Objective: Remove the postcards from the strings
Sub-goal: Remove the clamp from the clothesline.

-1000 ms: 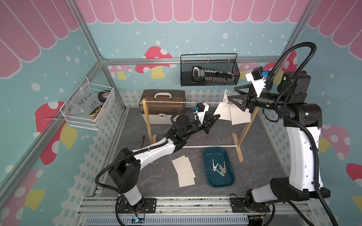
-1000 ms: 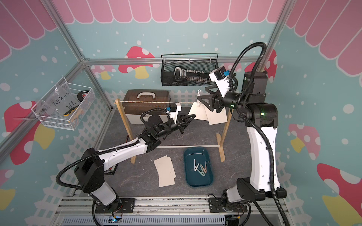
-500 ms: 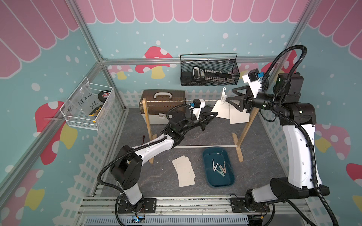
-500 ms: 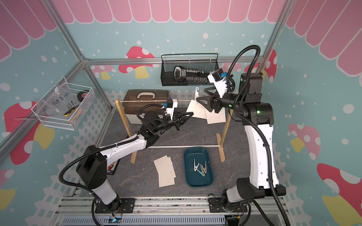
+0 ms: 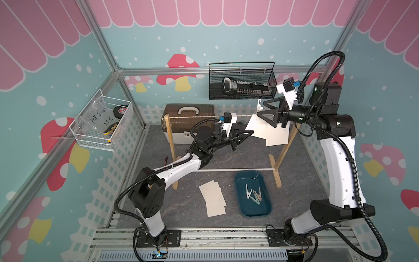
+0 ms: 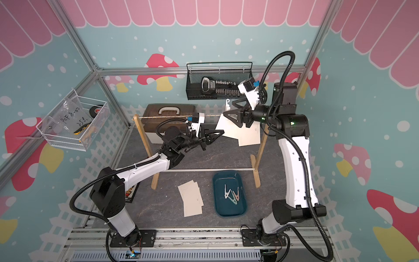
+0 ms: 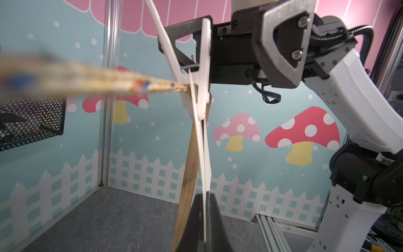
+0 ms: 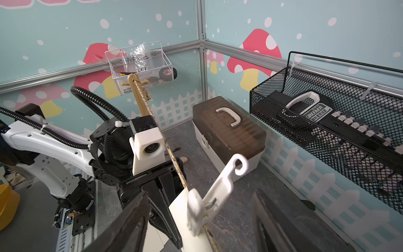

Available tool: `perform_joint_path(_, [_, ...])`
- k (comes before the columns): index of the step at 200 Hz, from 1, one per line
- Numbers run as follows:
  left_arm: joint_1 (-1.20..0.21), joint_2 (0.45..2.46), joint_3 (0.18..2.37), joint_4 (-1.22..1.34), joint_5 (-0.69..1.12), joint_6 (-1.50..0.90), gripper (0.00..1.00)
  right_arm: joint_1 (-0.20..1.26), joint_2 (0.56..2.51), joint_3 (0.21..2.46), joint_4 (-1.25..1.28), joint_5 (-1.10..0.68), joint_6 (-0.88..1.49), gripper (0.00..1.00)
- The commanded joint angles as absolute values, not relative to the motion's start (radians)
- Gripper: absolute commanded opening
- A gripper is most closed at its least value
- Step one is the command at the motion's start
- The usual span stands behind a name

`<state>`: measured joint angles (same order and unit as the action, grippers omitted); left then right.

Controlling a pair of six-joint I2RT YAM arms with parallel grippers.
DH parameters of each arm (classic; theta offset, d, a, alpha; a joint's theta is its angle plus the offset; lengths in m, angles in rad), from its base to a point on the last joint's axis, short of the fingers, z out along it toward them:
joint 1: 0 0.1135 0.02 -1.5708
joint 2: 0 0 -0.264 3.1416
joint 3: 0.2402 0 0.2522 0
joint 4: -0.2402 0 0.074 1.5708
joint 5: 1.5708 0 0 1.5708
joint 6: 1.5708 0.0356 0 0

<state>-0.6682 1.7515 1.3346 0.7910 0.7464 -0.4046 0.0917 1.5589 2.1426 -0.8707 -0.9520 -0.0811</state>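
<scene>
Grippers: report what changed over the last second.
The right gripper opened wider around the white clothespin and eased along the string toward the left arm. The left gripper lifted slightly. Unchanged: it stays shut on the pinned postcard, the clothespin still clamps card and string, and the loose postcards and tray lie as before.

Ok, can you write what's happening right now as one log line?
left hand: shut on hanging postcard | right hand: open around white clothespin on string | floor: postcard stack | teal tray: pastel clothespins
</scene>
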Motion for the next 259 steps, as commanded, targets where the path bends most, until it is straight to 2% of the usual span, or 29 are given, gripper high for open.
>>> perform_joint_path(1, [-0.661, 1.767, 1.368, 0.81, 0.782, -0.419, 0.0, 0.101, 1.586, 2.179, -0.862, -0.998, -0.064, 0.73])
perform_joint_path(106, [-0.66, 1.782, 1.39, 0.811, 0.806, -0.431, 0.0, 0.138, 1.617, 2.22, -0.862, -1.018, -0.061, 0.74])
perform_joint_path(198, [-0.654, 1.778, 1.385, 0.795, 0.806, -0.43, 0.0, 0.138, 1.554, 2.161, -0.878, -1.063, -0.148, 0.61])
perform_joint_path(259, [-0.648, 1.77, 1.381, 0.788, 0.81, -0.436, 0.0, 0.135, 1.532, 2.132, -0.894, -1.07, -0.185, 0.56])
